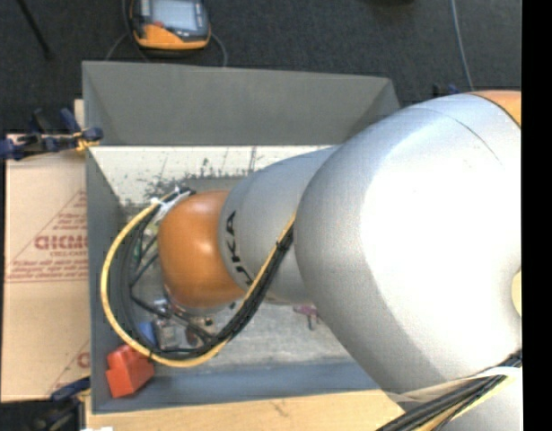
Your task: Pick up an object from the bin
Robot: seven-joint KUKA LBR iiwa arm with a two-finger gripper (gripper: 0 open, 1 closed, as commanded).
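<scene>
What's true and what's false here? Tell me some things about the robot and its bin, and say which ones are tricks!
1. The arm reaches into the grey bin from the right. True.
2. The wrist cover is green. False: it is orange.
3. An orange-red block lies in the bin's lower left corner. True.
4. The orange-red block sits on top of the arm. False: it lies down in the bin, off to the lower left of the wrist cover.
5. A yellow cable curves round the wrist cover. True.
</scene>
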